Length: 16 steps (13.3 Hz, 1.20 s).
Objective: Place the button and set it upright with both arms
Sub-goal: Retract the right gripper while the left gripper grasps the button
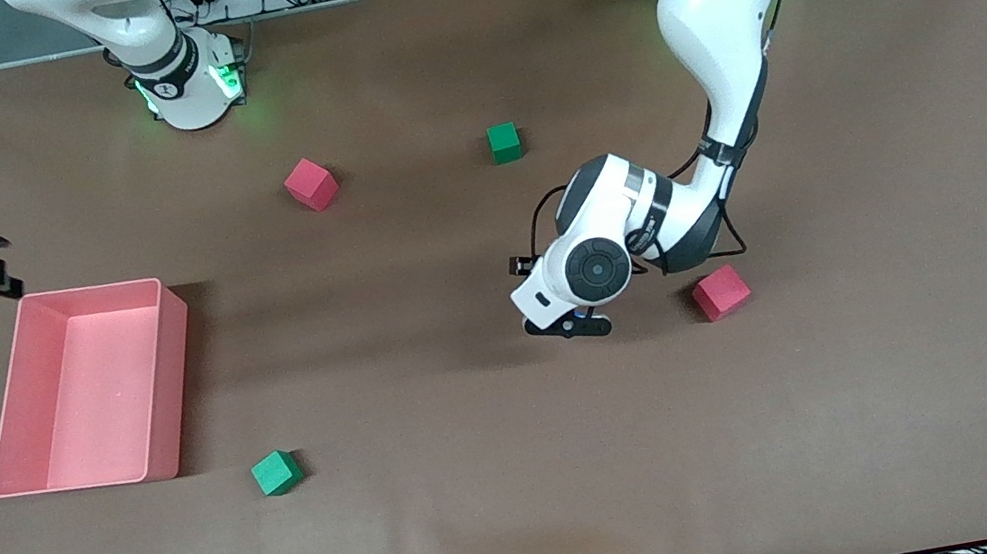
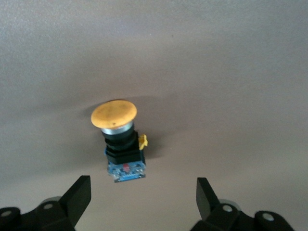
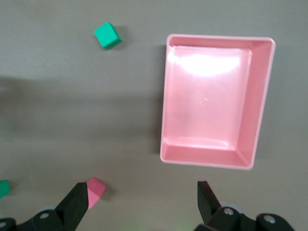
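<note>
Four foam cubes sit on the brown table cover (image 1: 932,403): two red and two green. Taking the pink tray (image 1: 163,416) as landmark, one green cube (image 1: 275,473) lies just beside its corner nearest the front camera, a red cube (image 1: 311,184) lies farther from the camera than the tray and toward the left arm's end, the second green cube (image 1: 504,142) lies farther along that way, and the second red cube (image 1: 721,293) is well apart from the tray, toward the left arm's end. One tray only, rectangular and with nothing in it. One button (image 2: 120,142) shows in the left wrist view: a round orange cap on a black body with a blue base and a small yellow tab, lying on the cover; in the front view the arm hides it. The left gripper (image 2: 143,195) hangs low over the cover near the second red cube, its fingers (image 2: 77,195) spread wide, the button between and apart from them. The right gripper (image 3: 139,199) hovers over the cover beside the tray at the right arm's end, fingers spread wide, holding nothing. No writing can be read on any of these things.
</note>
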Available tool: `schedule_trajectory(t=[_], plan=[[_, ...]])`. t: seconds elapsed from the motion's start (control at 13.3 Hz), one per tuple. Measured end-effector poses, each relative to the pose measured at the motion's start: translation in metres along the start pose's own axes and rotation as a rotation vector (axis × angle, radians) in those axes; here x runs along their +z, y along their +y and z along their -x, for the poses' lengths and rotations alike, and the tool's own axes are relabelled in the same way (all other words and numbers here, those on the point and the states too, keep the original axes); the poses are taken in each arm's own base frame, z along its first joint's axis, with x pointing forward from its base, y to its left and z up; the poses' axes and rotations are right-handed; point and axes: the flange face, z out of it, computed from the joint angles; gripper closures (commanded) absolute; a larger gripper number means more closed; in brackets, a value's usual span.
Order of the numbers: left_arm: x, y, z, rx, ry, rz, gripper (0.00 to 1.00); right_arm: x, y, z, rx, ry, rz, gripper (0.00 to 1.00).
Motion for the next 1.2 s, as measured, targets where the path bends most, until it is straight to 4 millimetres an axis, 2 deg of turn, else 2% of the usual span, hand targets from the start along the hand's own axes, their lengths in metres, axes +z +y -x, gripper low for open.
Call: schedule_trajectory(t=[0.15, 0.3, 0.45, 0.6, 0.83, 1.2], plan=[[0.002, -0.003, -0.001, 0.011, -0.002, -0.002, 0.18, -0.029, 0.011, 0.018, 0.018, 0.017, 0.023, 0.00], [0.002, -0.002, -0.001, 0.006, -0.004, -0.003, 0.18, -0.055, 0.008, 0.034, 0.014, 0.027, 0.051, 0.00], [0.005, -0.002, -0.001, -0.019, -0.009, -0.005, 0.19, -0.070, -0.001, 0.047, -0.001, 0.024, 0.054, 0.00], [0.015, -0.006, -0.003, -0.032, -0.017, -0.027, 0.23, -0.076, -0.008, 0.053, -0.009, 0.033, 0.059, 0.00], [0.029, -0.015, -0.008, -0.047, -0.032, -0.042, 0.25, -0.075, -0.010, 0.052, 0.030, 0.038, 0.059, 0.00], [0.036, -0.015, -0.008, -0.101, -0.040, -0.047, 0.31, -0.077, -0.016, 0.048, 0.032, 0.064, 0.072, 0.00]])
